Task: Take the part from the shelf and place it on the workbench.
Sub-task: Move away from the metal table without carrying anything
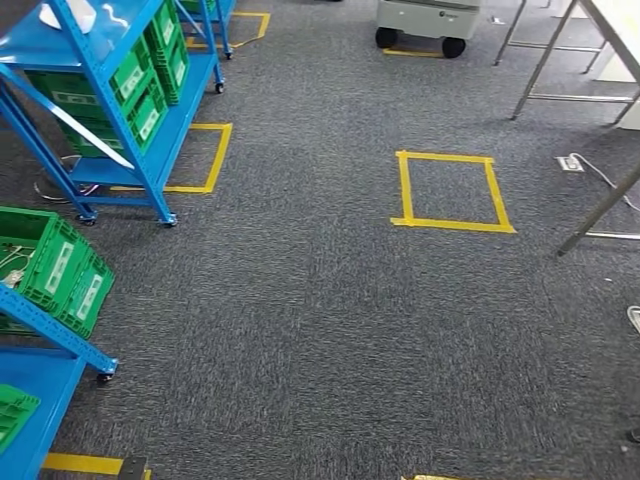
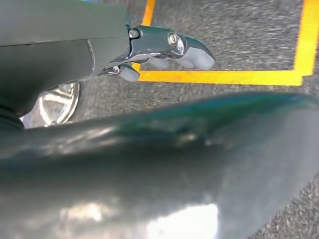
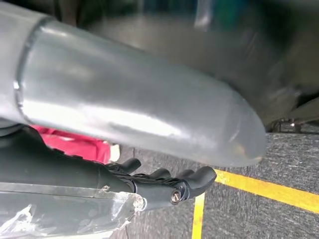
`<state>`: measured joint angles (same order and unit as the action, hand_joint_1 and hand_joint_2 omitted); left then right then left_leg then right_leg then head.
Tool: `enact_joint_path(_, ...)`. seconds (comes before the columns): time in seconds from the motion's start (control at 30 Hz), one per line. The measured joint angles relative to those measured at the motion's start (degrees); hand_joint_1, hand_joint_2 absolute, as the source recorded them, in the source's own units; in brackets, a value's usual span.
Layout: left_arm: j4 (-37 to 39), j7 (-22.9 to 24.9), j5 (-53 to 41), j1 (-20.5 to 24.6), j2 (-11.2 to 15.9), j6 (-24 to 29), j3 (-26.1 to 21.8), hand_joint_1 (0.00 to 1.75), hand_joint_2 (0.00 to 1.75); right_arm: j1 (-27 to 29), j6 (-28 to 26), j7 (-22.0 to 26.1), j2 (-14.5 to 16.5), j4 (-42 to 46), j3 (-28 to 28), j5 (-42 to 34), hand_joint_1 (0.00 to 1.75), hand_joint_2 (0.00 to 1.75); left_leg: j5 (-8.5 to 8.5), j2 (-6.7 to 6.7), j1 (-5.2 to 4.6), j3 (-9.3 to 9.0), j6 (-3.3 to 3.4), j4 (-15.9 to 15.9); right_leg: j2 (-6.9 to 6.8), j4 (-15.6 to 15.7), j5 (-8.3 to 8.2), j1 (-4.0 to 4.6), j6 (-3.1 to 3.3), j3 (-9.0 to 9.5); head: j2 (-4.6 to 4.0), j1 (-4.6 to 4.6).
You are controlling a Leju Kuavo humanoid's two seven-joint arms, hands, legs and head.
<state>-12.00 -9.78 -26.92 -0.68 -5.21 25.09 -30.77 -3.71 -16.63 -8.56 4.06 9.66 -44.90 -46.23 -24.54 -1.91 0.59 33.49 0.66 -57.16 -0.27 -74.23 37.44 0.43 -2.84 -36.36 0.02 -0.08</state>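
While both arms hang over grey carpet [image 1: 317,320], left hand [image 2: 165,50] and right hand [image 3: 165,181] extend fingers loosely, holding nothing; blue shelf [image 1: 113,110] left.

Shelf [image 1: 162,120] with crates [image 1: 147,95] far left, second shelf [image 1: 45,375] nearer; taped square [image 1: 451,190] ahead on carpet [image 1: 317,320]; cart [image 1: 426,22] behind it.

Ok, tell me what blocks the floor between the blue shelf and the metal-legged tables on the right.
Nothing visible does: between the blue metal shelf and the grey metal table legs lies grey carpet with a flat yellow tape square.
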Motion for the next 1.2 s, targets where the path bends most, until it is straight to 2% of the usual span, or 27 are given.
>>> enact_joint_path(0.03, 0.00, 0.00, -0.01, -0.04, -0.01, 0.00, -0.01, 0.00, 0.00, 0.04, 0.03, -0.02, -0.02, 0.00, 0.09, -0.01, 0.00, 0.00, 0.05, -0.90, -0.03, 0.00, 0.00, 0.00, 0.16, -0.42, -0.69, 0.00, 0.12, -0.52, 0.00, 0.04)
enact_joint_path(0.07, 0.00, 0.01, -0.01, -0.08, -0.01, 0.00, -0.01, 0.00, 0.00, 0.06, 0.08, -0.02, -0.04, 0.00, 0.14, -0.02, 0.00, 0.00, 0.11, -1.81, -0.03, -0.03, -0.07, 0.00, 0.41, 1.59, -2.46, -0.02, 0.26, 0.14, 0.00, 0.03)
enact_joint_path(0.1, 0.00, 0.01, -0.01, -0.09, -0.02, 0.00, -0.02, 0.00, 0.00, 0.06, 0.16, -0.03, -0.06, 0.00, 0.17, -0.02, 0.00, 0.00, 0.18, -2.69, 0.00, -0.07, -0.17, 0.00, 1.02, 5.37, -4.79, -0.07, 0.40, 1.73, 0.00, 0.04)
enact_joint_path(0.17, 0.00, 0.01, -0.07, -0.01, -0.07, 0.00, -0.02, 0.00, 0.00, 0.04, 0.41, -0.01, -0.09, -0.01, 0.19, -0.02, 0.00, 0.00, 0.37, -4.29, -0.01, 0.06, -0.59, -0.13, 4.00, 13.19, -8.09, -0.39, 0.51, 5.05, 0.00, 0.02)
enact_joint_path(0.23, 0.00, 0.01, -0.14, -0.02, -0.11, 0.01, -0.02, 0.00, 0.00, -0.03, 0.61, 0.17, -0.12, -0.01, 0.21, -0.03, 0.00, 0.00, 0.70, -5.59, 0.09, 0.47, -1.30, -0.10, 5.74, 16.29, -8.76, -0.46, 0.60, 6.34, 0.00, -0.03)
enact_joint_path(0.3, 0.00, 0.03, -0.16, -0.23, -0.16, 0.02, -0.02, 0.00, 0.00, -0.12, 0.67, 0.31, -0.15, -0.01, 0.22, -0.04, 0.00, 0.00, 1.08, -6.32, 0.37, 0.87, -2.09, 0.11, 4.46, 16.64, -9.14, -0.28, 1.16, 6.65, 0.00, -0.05)
enact_joint_path(0.37, 0.00, 0.05, -0.16, -0.38, -0.21, 0.03, -0.02, 0.00, 0.00, -0.06, 0.67, 0.22, -0.19, -0.02, 0.23, -0.04, 0.00, 0.00, -0.36, -3.68, 0.22, 1.92, -2.54, -1.71, 2.82, 17.10, -9.68, -0.29, 1.92, 6.86, 0.00, -0.25)
enact_joint_path(0.43, 0.00, 0.07, -0.16, -0.19, -0.36, 0.04, -0.01, 0.00, 0.00, 0.18, 0.70, 0.16, -0.23, -0.02, 0.25, -0.04, 0.00, 0.00, -4.37, 0.03, -0.06, 4.86, -2.78, -8.18, 0.92, 17.31, -9.87, -0.17, 2.30, 6.74, 0.00, -0.48)
enact_joint_path(0.47, 0.00, 0.07, -0.16, -0.07, -0.45, 0.04, 0.00, 0.00, 0.00, 0.33, 0.73, 0.16, -0.25, -0.02, 0.25, -0.04, 0.00, 0.00, -6.31, 0.78, -0.07, 6.64, -2.93, -12.22, -0.13, 17.31, -9.85, -0.07, 2.37, 6.64, 0.00, -0.53)
enact_joint_path(0.5, 0.00, 0.07, -0.16, -0.02, -0.50, 0.04, 0.00, 0.00, 0.00, 0.45, 0.77, 0.16, -0.27, -0.02, 0.25, -0.05, 0.00, 0.00, -7.41, 1.07, -0.05, 7.84, -3.04, -15.22, -1.15, 17.30, -9.83, 0.00, 2.40, 6.57, 0.00, -0.51)
enact_joint_path(0.53, 0.00, 0.07, -0.16, -0.08, -0.51, 0.04, -0.01, 0.00, 0.00, 0.51, 0.82, 0.16, -0.28, -0.02, 0.25, -0.05, 0.00, 0.00, -7.39, 1.18, -0.05, 8.04, -3.09, -16.28, -2.09, 17.29, -9.80, 0.03, 2.43, 6.54, 0.00, -0.52)
enact_joint_path(0.57, 0.00, 0.07, -0.16, -0.16, -0.50, 0.04, -0.01, 0.00, 0.00, 0.52, 0.86, 0.16, -0.28, -0.02, 0.25, -0.06, 0.00, 0.00, -6.33, 1.33, -0.05, 7.08, -3.10, -15.02, -2.92, 17.29, -9.77, 0.04, 2.42, 6.55, 0.00, -0.53)
enact_joint_path(0.6, 0.00, 0.07, -0.16, -0.22, -0.48, 0.04, -0.02, 0.00, 0.00, 0.50, 0.91, 0.16, -0.28, -0.02, 0.25, -0.07, 0.00, 0.00, -4.56, 1.88, -0.07, 5.05, -3.05, -11.70, -3.67, 17.28, -9.72, 0.04, 2.36, 6.63, 0.00, -0.53)
enact_joint_path(0.67, 0.00, 0.07, -0.16, -0.13, -0.46, 0.04, -0.02, 0.00, 0.00, 0.45, 0.98, 0.16, -0.29, -0.02, 0.25, -0.06, 0.00, 0.00, -1.69, 4.46, -0.26, 0.38, -2.71, -3.65, -4.99, 17.12, -9.41, 0.28, 2.02, 6.70, 0.00, -0.57)
enact_joint_path(0.7, 0.00, 0.07, -0.17, 0.00, -0.49, 0.03, -0.02, 0.00, 0.00, 0.44, 1.01, 0.16, -0.31, -0.02, 0.25, -0.05, 0.00, 0.00, -1.08, 5.42, -0.38, -1.06, -2.34, -1.01, -5.58, 17.06, -9.21, 0.47, 1.78, 6.69, 0.00, -0.51)
enact_joint_path(0.73, 0.00, 0.07, -0.18, 0.07, -0.52, 0.02, -0.02, 0.00, 0.00, 0.42, 1.03, 0.16, -0.33, -0.02, 0.26, -0.04, 0.00, 0.00, -1.04, 5.80, -0.52, -1.68, -1.94, 0.25, -6.17, 17.03, -9.01, 0.64, 1.54, 6.70, 0.00, -0.47)
enact_joint_path(0.8, 0.00, 0.13, -0.25, 0.01, -0.60, -0.02, -0.02, 0.00, 0.00, 0.24, 1.07, 0.15, -0.35, -0.02, 0.27, -0.04, 0.00, 0.00, -1.05, 4.54, -0.57, -1.63, -1.07, 0.58, -7.28, 17.09, -8.74, 0.71, 1.09, 7.17, 0.00, -0.38)
enact_joint_path(0.83, 0.00, 0.17, -0.29, -0.09, -0.63, -0.04, -0.02, 0.00, 0.00, 0.13, 1.09, 0.15, -0.36, -0.02, 0.29, -0.04, 0.00, 0.00, -0.94, 3.91, -0.46, -1.63, -0.72, 0.66, -6.77, 16.72, -8.31, 0.62, 0.78, 7.24, 0.00, -0.35)
enact_joint_path(0.87, 0.00, 0.21, -0.35, -0.12, -0.62, -0.06, -0.03, 0.00, 0.00, 0.07, 1.10, 0.14, -0.36, -0.02, 0.32, -0.04, 0.00, 0.00, -0.77, 3.30, -0.31, -1.61, -0.37, 0.75, -5.41, 15.31, -7.31, 0.45, 0.44, 6.83, 0.00, -0.23)
enact_joint_path(0.93, 0.00, 0.26, -0.46, 0.00, -0.59, -0.15, -0.04, 0.00, 0.00, 0.10, 1.10, 0.21, -0.41, -0.03, 0.38, -0.04, 0.00, 0.00, -0.47, 2.07, -0.06, -1.48, 0.11, 0.81, -1.65, 8.93, -3.83, 0.11, -0.15, 3.93, 0.00, 0.05)
enact_joint_path(0.97, 0.00, 0.26, -0.51, 0.07, -0.58, -0.21, -0.04, 0.00, 0.00, 0.15, 1.10, 0.25, -0.44, -0.03, 0.40, -0.05, 0.00, 0.00, -0.40, 1.35, -0.04, -1.37, 0.22, 0.81, -0.53, 4.57, -2.00, -0.01, -0.30, 1.86, 0.00, 0.12)
enact_joint_path(1.0, 0.00, 0.27, -0.56, 0.08, -0.61, -0.27, -0.04, 0.00, 0.00, 0.20, 1.09, 0.28, -0.46, -0.04, 0.42, -0.05, 0.00, 0.00, -0.36, 0.57, -0.02, -1.29, 0.25, 0.79, -0.11, 1.13, -0.94, -0.06, -0.40, 0.08, 0.00, 0.16)
enact_joint_path(1.03, 0.00, 0.27, -0.58, 0.05, -0.63, -0.32, -0.04, 0.00, 0.00, 0.25, 1.09, 0.30, -0.48, -0.04, 0.43, -0.05, 0.00, 0.00, -0.33, -0.23, 0.01, -1.27, 0.23, 0.78, 0.04, -0.65, -0.87, -0.08, -0.44, -0.98, 0.00, 0.19)
enact_joint_path(1.07, 0.00, 0.27, -0.63, 0.00, -0.65, -0.37, -0.04, 0.00, 0.00, 0.29, 1.08, 0.26, -0.50, -0.04, 0.43, -0.05, 0.00, 0.00, -0.28, -1.12, 0.08, -1.29, 0.15, 0.76, 0.17, 0.09, -2.06, -0.14, -0.46, -0.89, 0.00, 0.19)
enact_joint_path(1.1, 0.00, 0.27, -0.70, -0.01, -0.66, -0.41, -0.04, 0.00, 0.00, 0.31, 1.07, 0.22, -0.52, -0.05, 0.44, -0.04, 0.00, 0.00, -0.22, -2.01, 0.19, -1.32, 0.01, 0.73, 0.58, 3.11, -4.15, -0.26, -0.49, 0.32, 0.00, 0.19)
enact_joint_path(1.17, 0.00, 0.28, -0.93, 0.06, -0.67, -0.50, -0.04, 0.00, 0.00, 0.33, 1.03, 0.14, -0.56, -0.07, 0.44, -0.05, 0.00, 0.00, -0.13, -3.73, 0.34, -1.21, -0.55, 0.57, 3.39, 11.58, -8.16, -0.83, -0.65, 3.97, 0.00, 0.21)
enact_joint_path(1.2, 0.00, 0.28, -1.05, 0.14, -0.67, -0.52, -0.04, 0.00, 0.00, 0.32, 1.01, 0.25, -0.57, -0.08, 0.44, -0.07, 0.00, 0.00, -0.04, -4.48, 0.39, -1.00, -0.94, 0.47, 4.82, 14.45, -9.05, -1.07, -0.56, 5.19, 0.00, 0.18)
